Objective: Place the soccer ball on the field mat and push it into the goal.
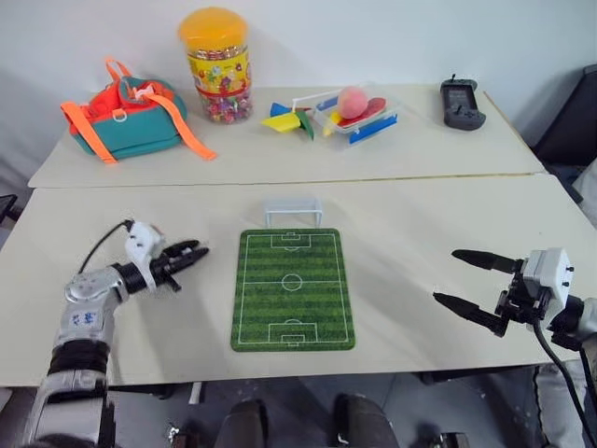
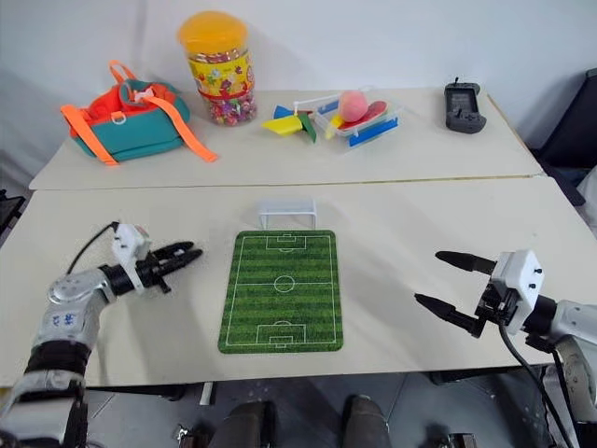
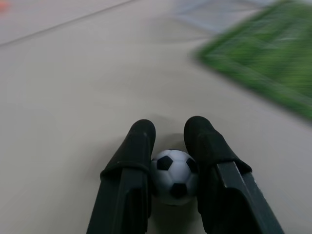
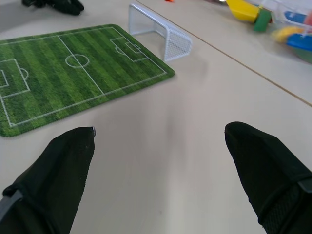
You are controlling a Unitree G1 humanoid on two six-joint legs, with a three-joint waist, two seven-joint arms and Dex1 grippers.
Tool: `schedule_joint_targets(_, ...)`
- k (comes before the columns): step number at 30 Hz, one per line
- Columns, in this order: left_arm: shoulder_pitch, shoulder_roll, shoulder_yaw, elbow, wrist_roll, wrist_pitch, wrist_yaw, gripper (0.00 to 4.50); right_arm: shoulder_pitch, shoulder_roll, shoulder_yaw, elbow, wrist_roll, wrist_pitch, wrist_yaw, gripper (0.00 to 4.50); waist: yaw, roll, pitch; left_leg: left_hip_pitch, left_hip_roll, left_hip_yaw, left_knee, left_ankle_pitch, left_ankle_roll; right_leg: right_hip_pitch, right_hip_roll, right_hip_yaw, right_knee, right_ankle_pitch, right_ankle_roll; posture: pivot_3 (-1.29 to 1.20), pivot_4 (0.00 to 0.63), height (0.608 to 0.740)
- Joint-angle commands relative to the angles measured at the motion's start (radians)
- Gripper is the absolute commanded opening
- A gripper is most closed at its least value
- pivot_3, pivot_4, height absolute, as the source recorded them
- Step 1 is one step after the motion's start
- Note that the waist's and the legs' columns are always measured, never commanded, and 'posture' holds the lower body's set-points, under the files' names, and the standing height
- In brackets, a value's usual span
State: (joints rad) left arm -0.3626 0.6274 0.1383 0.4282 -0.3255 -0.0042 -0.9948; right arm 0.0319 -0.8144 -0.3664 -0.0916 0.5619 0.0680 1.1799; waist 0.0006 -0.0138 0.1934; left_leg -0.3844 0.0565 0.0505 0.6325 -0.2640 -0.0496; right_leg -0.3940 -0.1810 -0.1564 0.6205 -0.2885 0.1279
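Left gripper (image 3: 168,146) pinches the soccer ball (image 3: 173,175) beside the field mat (image 1: 293,289) (left edge). Right gripper (image 1: 462,277) gapes wide, empty. Goal (image 1: 293,212) at mat's far edge.

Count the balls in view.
2. The soccer ball sits between the left gripper fingers; a pink-orange ball lies in the clear tray. Others may be hidden.

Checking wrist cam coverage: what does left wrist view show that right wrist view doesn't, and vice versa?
Left wrist view: the soccer ball pinched between the left gripper fingers, just above the table.

Right wrist view: the right gripper with fingers spread wide and nothing between them, the goal at the far end of the field mat, and coloured toy pieces beyond.

Shared: the field mat and the tabletop.
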Motion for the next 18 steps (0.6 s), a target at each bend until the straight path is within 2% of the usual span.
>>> schedule_joint_targets(1, 0.08, 0.012, -0.046, -0.292, -0.071, 0.118, -0.059, 0.86, -0.018, -0.018, -0.033, -0.004, 0.035, -0.004, 0.039, 4.5, 0.006, -0.001, 0.0, 0.0, 0.0, 0.0, 0.0, 0.0, 0.0, 0.0, 0.0, 0.0, 0.0, 0.0, 0.0, 0.0, 0.15, 0.74)
schedule_joint_targets(5, 0.131, -0.02, -0.153, -0.535, -0.074, 0.199, -0.054, 0.86, -0.018, -0.018, -0.04, 0.009, 0.07, -0.018, 0.119, 4.5, 0.021, 0.0, 0.0, -0.001, 0.0, 0.0, 0.001, -0.001, 0.002, 0.0, 0.0, 0.0, -0.003, 0.0, 0.0, 0.0, 0.15, 0.74)
schedule_joint_targets(8, 0.122, -0.052, -0.189, -0.606, -0.074, 0.226, -0.027, 0.86, -0.015, -0.015, -0.037, 0.011, 0.065, -0.03, 0.142, 4.5, 0.025, 0.0, 0.0, -0.002, 0.0, 0.001, 0.003, -0.002, 0.002, 0.0, 0.0, 0.0, -0.008, 0.0, 0.001, 0.0, 0.15, 0.74)
schedule_joint_targets(10, 0.105, -0.081, -0.256, -0.648, -0.047, 0.248, -0.016, 0.86, 0.007, -0.017, -0.027, 0.015, 0.049, -0.04, 0.163, 4.5, 0.025, 0.0, 0.0, -0.002, 0.0, 0.001, 0.003, -0.002, 0.002, 0.001, 0.001, 0.001, -0.009, 0.001, 0.001, 0.0, 0.15, 0.74)
schedule_joint_targets(18, 0.129, -0.09, -0.422, -0.589, 0.129, 0.128, -0.019, 0.86, 0.074, 0.006, -0.024, -0.004, 0.017, -0.066, 0.149, 4.5, 0.024, 0.0, 0.0, -0.002, 0.001, 0.001, 0.004, -0.002, 0.002, 0.0, 0.001, 0.001, -0.009, 0.001, 0.0, 0.0, 0.15, 0.74)
